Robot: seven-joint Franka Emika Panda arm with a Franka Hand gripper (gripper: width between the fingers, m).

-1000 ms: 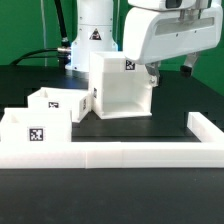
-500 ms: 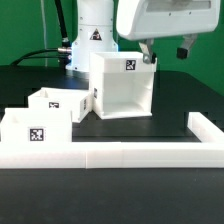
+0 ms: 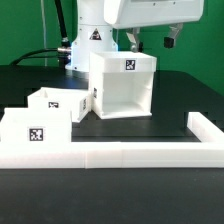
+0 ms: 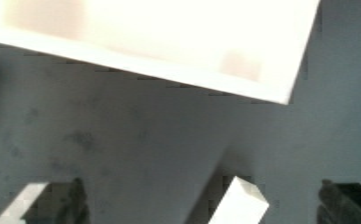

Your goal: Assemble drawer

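you have the drawer housing [image 3: 122,88] mid-table [image 3: 185,100], the rear tray [image 3: 55,103] just beside it toward the exterior view's left, the front tray [image 3: 35,132] before that, the l-shaped wall [image 3: 130,154] in front of all, and the gripper [image 3: 150,42] above the table in front of the housing.

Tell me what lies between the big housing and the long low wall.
Nothing: the exterior view shows only bare black table between the housing and the wall.
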